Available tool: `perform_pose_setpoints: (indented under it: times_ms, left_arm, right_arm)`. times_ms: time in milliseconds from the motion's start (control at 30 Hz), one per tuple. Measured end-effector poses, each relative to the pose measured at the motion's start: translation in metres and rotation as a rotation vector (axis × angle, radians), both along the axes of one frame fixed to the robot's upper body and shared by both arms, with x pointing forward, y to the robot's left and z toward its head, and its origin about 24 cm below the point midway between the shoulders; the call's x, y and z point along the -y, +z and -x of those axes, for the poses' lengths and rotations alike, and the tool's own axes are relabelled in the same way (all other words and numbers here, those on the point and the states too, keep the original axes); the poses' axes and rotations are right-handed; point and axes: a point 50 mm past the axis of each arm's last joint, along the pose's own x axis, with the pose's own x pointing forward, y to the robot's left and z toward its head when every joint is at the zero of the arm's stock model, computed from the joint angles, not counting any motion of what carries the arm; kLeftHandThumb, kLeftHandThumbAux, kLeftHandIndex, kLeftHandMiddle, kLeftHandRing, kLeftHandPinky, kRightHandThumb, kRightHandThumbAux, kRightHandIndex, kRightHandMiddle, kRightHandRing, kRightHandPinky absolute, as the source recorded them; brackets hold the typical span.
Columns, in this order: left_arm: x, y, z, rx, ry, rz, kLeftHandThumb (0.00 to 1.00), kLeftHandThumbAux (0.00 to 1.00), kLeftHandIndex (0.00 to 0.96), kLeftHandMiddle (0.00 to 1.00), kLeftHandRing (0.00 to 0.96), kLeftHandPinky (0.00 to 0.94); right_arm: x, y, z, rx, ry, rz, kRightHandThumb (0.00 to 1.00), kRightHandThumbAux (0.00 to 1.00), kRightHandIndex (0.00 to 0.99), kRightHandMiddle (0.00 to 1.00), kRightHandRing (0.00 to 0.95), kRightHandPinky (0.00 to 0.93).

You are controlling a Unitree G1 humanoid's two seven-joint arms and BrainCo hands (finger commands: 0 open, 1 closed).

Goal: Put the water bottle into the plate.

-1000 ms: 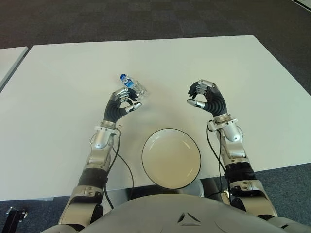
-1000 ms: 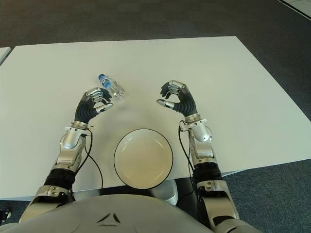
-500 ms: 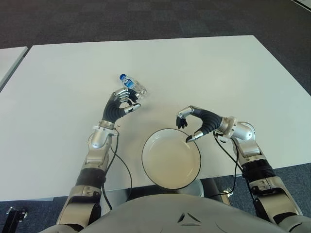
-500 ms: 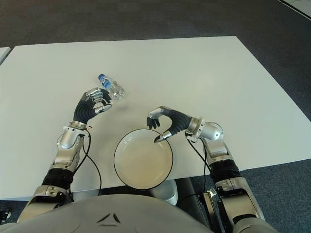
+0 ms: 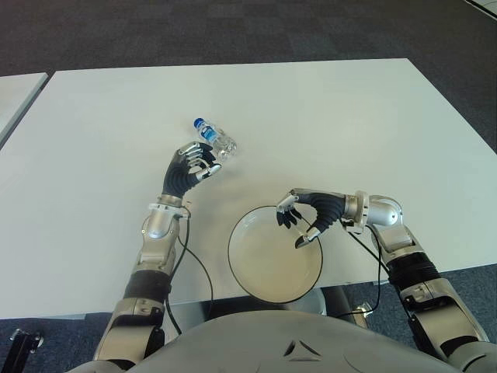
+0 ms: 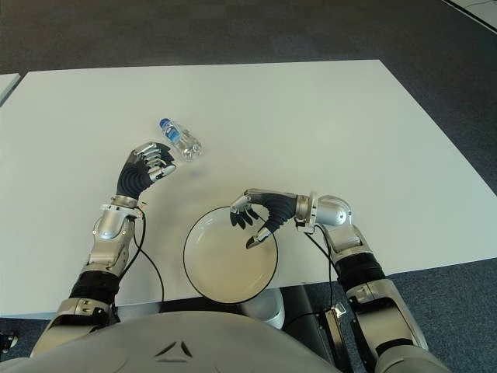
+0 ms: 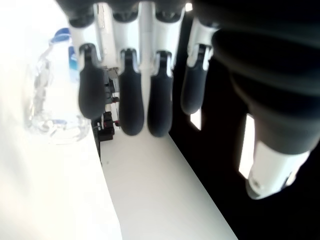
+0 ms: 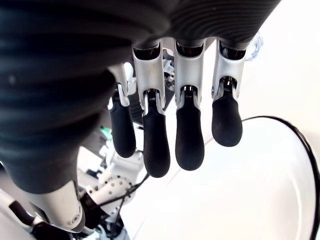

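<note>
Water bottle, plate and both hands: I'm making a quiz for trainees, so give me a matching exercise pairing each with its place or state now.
Things:
1. water bottle
2. plate
3. left hand
4. right hand

Places or states:
A. over the plate's rim, holding nothing
B. lying on its side on the table
C. just short of the bottle, not gripping it
D. near the table's front edge, with nothing lying in it

Pairs: 1-B, 2-D, 3-C, 4-A

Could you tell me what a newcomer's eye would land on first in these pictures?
Probably the white plate with its dark rim at the near edge of the white table, with the right robot hand over its right rim, fingers curled and empty. Next, the small clear water bottle lying on its side farther back on the left, with the left robot hand open just short of it.
</note>
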Motion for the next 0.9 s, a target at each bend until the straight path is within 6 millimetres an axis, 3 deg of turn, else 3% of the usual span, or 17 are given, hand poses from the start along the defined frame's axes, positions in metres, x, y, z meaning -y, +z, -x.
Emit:
perform_pose_setpoints:
  times_ms: [267,567,900]
  left_arm:
    - [0.0,-0.002,0.001,-0.022,0.02,0.003,0.836,0.675,0.402,0.545,0.664,0.643]
    - [0.0,-0.006,0.004,-0.057,0.029,-0.002,0.836,0.674,0.404,0.541,0.664,0.638]
    - [-0.001,-0.008,0.005,-0.067,0.038,0.015,0.837,0.674,0.404,0.547,0.669,0.646]
  right_arm:
    - [-0.004,0.006,0.006,0.041,0.023,0.021,0.71,0.733,0.428,0.686,0.728,0.772]
    - [-0.003,0.009,0.007,0.084,-0.046,0.063,0.705,0.735,0.428,0.623,0.657,0.655]
    - [0.002,0.012,0.003,0.048,-0.128,0.099,0.701,0.735,0.429,0.575,0.606,0.611]
